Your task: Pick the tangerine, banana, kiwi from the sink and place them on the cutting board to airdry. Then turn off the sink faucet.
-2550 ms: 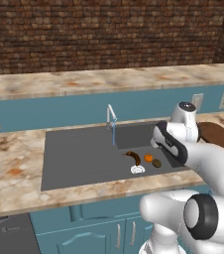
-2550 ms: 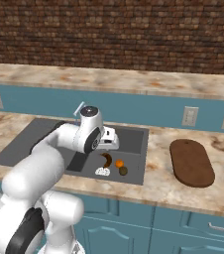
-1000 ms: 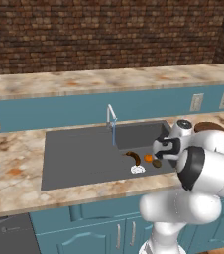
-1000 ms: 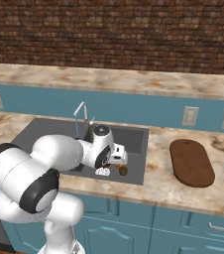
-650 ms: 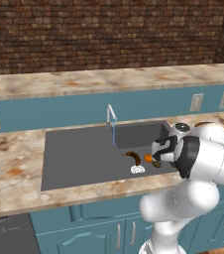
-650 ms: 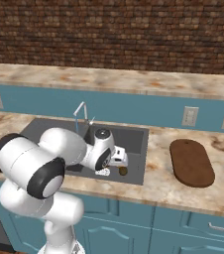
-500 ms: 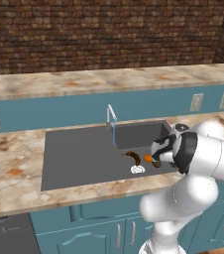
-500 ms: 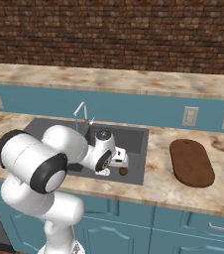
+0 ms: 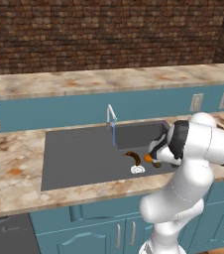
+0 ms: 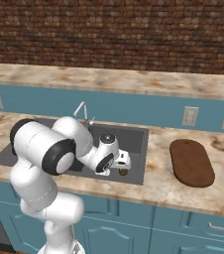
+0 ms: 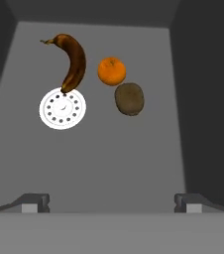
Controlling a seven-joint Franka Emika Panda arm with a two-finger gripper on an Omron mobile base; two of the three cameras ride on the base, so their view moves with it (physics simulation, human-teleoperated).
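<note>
The dark grey sink (image 9: 79,154) holds three fruits near its white drain (image 11: 62,107). In the hand view the dark brown banana (image 11: 73,59) curves down to the drain, with the orange tangerine (image 11: 111,71) to its right and the olive-brown kiwi (image 11: 129,98) just below that. My gripper (image 11: 113,202) hangs above them inside the basin, open and holding nothing. From the left base view the banana (image 9: 132,156) and tangerine (image 9: 147,158) lie beside my hand. The brown cutting board (image 10: 192,161) lies on the counter right of the sink. A thin blue stream runs from the silver faucet (image 9: 111,116).
Marble counter (image 9: 15,163) surrounds the basin, with a brick wall behind it. The sink walls (image 11: 203,99) rise close on both sides of my hand. Wall outlets (image 10: 189,116) sit on the blue backsplash above the board.
My hand has dropped lower into the right part of the sink, and the arm's elbow has swung over it. The fruits have not moved and the jaws stay open.
</note>
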